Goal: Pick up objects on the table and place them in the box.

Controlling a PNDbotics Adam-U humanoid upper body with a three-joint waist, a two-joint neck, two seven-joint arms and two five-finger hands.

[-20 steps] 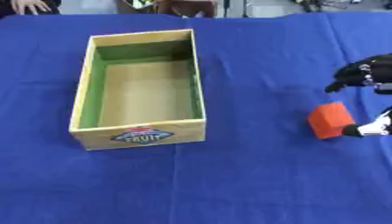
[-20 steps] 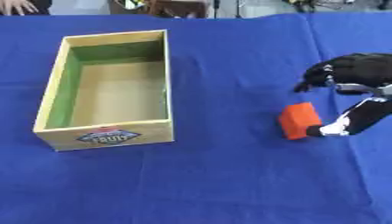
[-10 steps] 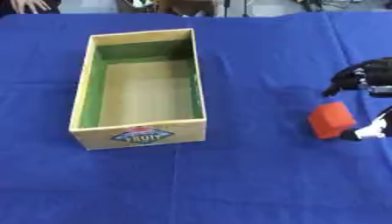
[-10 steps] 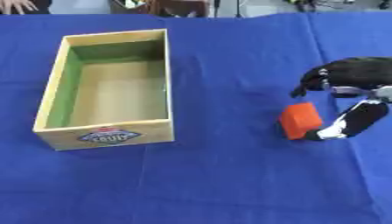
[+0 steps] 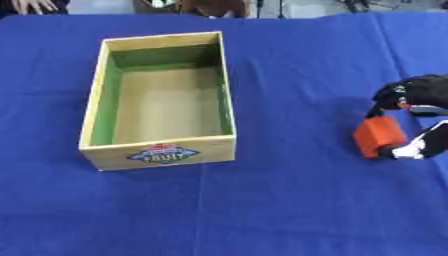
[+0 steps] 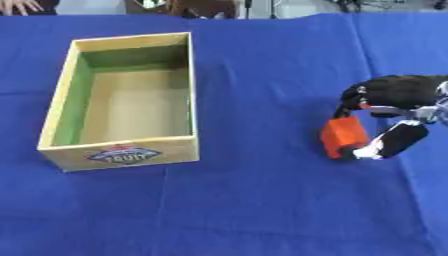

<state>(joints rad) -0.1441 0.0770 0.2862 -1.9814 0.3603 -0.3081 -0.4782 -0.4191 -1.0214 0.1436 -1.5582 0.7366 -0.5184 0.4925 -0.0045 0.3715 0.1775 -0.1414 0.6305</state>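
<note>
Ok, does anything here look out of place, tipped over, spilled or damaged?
Nothing stands out. The wooden box sits upright and empty on the blue cloth, slightly askew to the picture edges. The orange block is to its right, pinched by the right hand between fingers and thumb. No spill or damage shows.

Table (image 5: 289,210) covered in blue cloth. Open wooden box (image 5: 161,154) with green inner walls sits left of centre; orange block (image 6: 342,137) on the cloth at right, well apart.
</note>
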